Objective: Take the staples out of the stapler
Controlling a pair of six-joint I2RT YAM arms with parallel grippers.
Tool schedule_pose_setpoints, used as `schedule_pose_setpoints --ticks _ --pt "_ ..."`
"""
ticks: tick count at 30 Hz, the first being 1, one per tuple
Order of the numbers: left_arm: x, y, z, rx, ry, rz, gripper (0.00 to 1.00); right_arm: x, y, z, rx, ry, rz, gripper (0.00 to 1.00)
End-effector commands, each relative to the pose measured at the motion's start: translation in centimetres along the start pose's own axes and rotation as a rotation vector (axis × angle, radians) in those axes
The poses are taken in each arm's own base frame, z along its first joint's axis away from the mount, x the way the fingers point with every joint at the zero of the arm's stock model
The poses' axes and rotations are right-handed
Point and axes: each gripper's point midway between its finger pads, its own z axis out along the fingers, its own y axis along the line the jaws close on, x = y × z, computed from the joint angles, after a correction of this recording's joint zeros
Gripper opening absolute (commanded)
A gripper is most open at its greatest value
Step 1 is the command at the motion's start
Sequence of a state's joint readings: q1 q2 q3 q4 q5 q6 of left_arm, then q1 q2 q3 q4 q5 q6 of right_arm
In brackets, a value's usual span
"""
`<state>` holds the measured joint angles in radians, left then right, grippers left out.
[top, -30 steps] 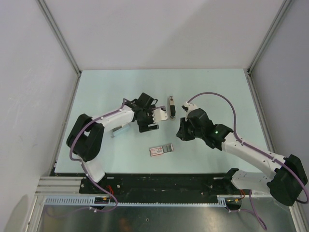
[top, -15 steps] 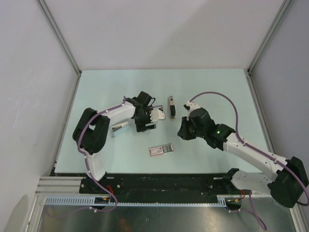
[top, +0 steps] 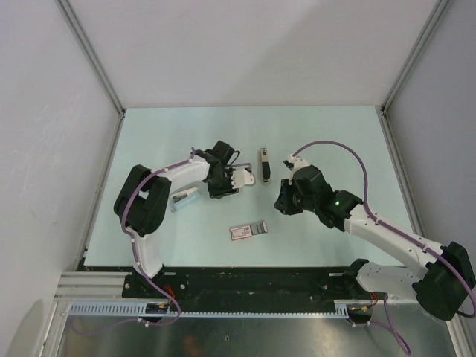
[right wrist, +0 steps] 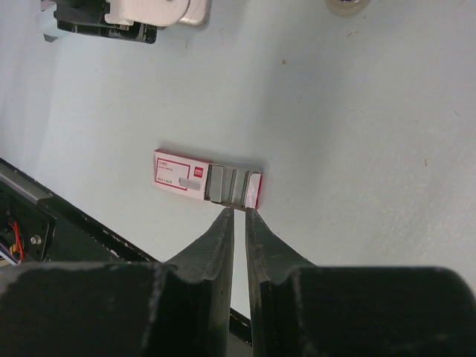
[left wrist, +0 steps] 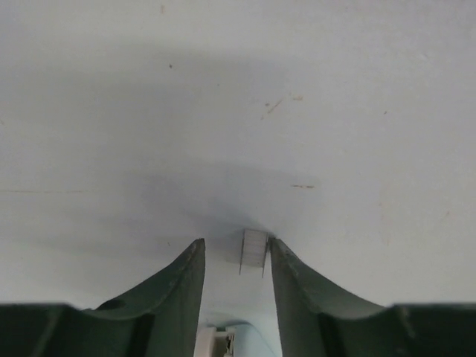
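The pale blue-and-white stapler (top: pixel 184 198) lies on the table, left of my left gripper (top: pixel 227 186) and apart from it. In the left wrist view my left gripper (left wrist: pixel 236 249) is open and low over the table. A short strip of staples (left wrist: pixel 254 249) lies between its tips, against the right finger (left wrist: pixel 294 282). My right gripper (top: pixel 280 203) is shut and empty. In the right wrist view my right gripper (right wrist: pixel 239 214) hovers just short of the red-and-white staple box (right wrist: pixel 208 182).
The red-and-white box (top: pixel 248 230) lies near the front middle of the table. A small dark-and-white object (top: pixel 263 165) lies between the two grippers. The left gripper's white-and-black body (right wrist: pixel 126 15) shows at the top of the right wrist view.
My left arm has folded in, and its gripper has shifted slightly left and settled low over the table. My right gripper has barely moved.
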<state>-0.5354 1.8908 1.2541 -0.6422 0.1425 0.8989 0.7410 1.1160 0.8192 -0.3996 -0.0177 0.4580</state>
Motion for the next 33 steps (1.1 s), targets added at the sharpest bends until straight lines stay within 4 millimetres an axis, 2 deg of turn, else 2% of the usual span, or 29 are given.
schedule_pose_setpoints --ticks 1,11,16,18,20,22,24,26,30,33 --pt "0.6 -0.7 0.8 0.048 0.02 0.018 0.41 -0.5 0.3 -0.4 -0.022 -0.018 -0.01 0.16" --pt "0.8 -1.3 1.3 0.077 0.026 0.003 0.18 -0.5 0.4 -0.4 -0.022 -0.018 -0.008 0.16" --pt "0.6 -1.8 1.4 0.089 0.02 -0.005 0.15 -0.5 0.4 -0.3 -0.025 -0.017 -0.008 0.16" --pt "0.5 -1.8 1.4 0.09 0.02 -0.009 0.1 -0.5 0.5 -0.3 -0.027 -0.017 -0.007 0.15" --pt "0.1 -1.8 1.2 0.088 0.008 -0.023 0.03 -0.5 0.6 -0.2 -0.029 -0.019 -0.008 0.15" --pt "-0.9 -1.6 0.3 0.083 -0.031 -0.047 0.01 -0.7 0.6 -0.3 -0.033 -0.025 -0.009 0.15" --pt "-3.0 -1.1 -1.5 0.077 -0.109 -0.079 0.0 -0.9 0.8 -0.3 -0.042 -0.032 -0.01 0.15" --pt "-6.1 -0.5 -4.5 0.073 -0.229 -0.125 0.0 -1.3 1.1 -0.4 -0.06 -0.046 -0.011 0.16" --pt "-13.3 -0.4 -13.0 0.14 -0.559 -0.205 0.0 -3.1 2.3 -1.2 -0.108 -0.108 -0.011 0.18" --pt "-17.6 -1.3 -19.8 0.263 -0.777 -0.255 0.0 -5.0 3.7 -2.5 -0.176 -0.185 -0.014 0.22"
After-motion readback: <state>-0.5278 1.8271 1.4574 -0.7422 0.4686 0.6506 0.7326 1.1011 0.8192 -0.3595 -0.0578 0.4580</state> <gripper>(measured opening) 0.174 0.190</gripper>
